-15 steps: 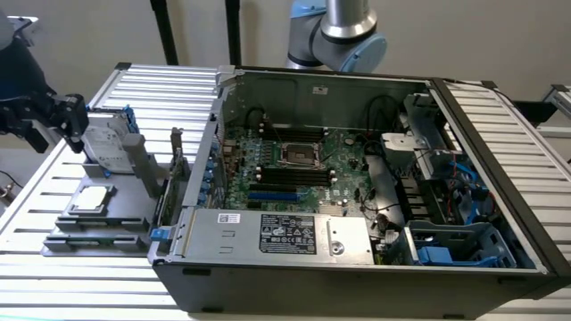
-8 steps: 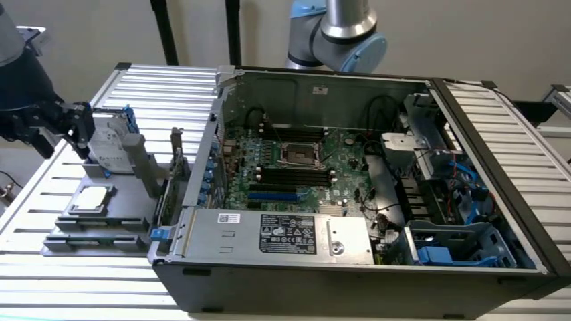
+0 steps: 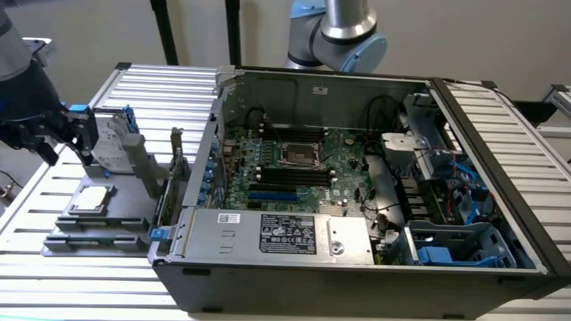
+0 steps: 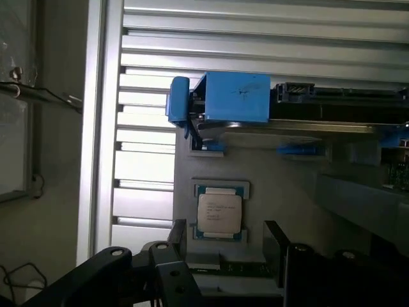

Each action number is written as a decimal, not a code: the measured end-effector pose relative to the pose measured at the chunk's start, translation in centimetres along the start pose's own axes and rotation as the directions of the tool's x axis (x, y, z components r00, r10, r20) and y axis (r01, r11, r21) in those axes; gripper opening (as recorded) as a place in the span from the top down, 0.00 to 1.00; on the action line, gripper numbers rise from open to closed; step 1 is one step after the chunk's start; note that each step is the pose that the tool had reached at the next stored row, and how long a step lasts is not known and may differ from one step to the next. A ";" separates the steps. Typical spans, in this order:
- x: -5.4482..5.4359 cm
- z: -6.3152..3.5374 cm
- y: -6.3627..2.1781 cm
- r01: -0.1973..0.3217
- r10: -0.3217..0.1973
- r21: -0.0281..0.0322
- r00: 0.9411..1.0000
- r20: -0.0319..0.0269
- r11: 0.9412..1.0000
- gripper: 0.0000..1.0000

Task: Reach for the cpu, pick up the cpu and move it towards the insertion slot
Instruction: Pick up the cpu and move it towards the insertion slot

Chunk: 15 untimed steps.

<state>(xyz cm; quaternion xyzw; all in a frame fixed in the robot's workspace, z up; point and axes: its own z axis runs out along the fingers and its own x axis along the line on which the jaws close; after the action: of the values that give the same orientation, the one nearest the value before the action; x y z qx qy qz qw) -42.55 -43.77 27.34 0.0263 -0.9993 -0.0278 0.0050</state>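
Beneath our gripper we find the cpu lying flat on the tray, lined up between the jaws, which stand wide apart and clear of it.

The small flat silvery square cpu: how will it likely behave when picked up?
Probably stiff and light: the small silvery square cpu looks thin and metal-topped. Lying flat, it shouldn't roll or tip. Its thin edges probably offer little grip.
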 end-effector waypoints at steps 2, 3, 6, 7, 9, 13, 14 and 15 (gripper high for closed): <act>0.0 0.35 -0.09 0.000 0.000 0.000 1.000 0.000 1.000 0.40; 0.0 0.53 -0.14 0.000 0.000 0.000 1.000 0.000 1.000 0.40; -0.1 1.08 -0.26 -0.001 0.001 0.000 1.000 0.000 1.000 0.40; -0.1 1.26 -0.29 -0.001 0.001 0.000 1.000 0.000 1.000 0.40; -0.1 1.61 -0.35 -0.003 0.003 0.000 1.000 0.000 1.000 0.38; -0.1 2.34 -0.45 -0.012 0.012 0.000 1.000 0.001 1.000 0.33; -0.1 2.49 -0.46 -0.016 0.016 0.000 1.000 0.001 1.000 0.33; -0.1 2.66 -0.48 -0.022 0.022 0.000 1.000 0.001 1.000 0.33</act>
<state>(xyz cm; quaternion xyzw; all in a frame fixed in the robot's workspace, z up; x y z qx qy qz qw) -42.45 -44.10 24.66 0.0153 -0.9995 -0.0278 0.0047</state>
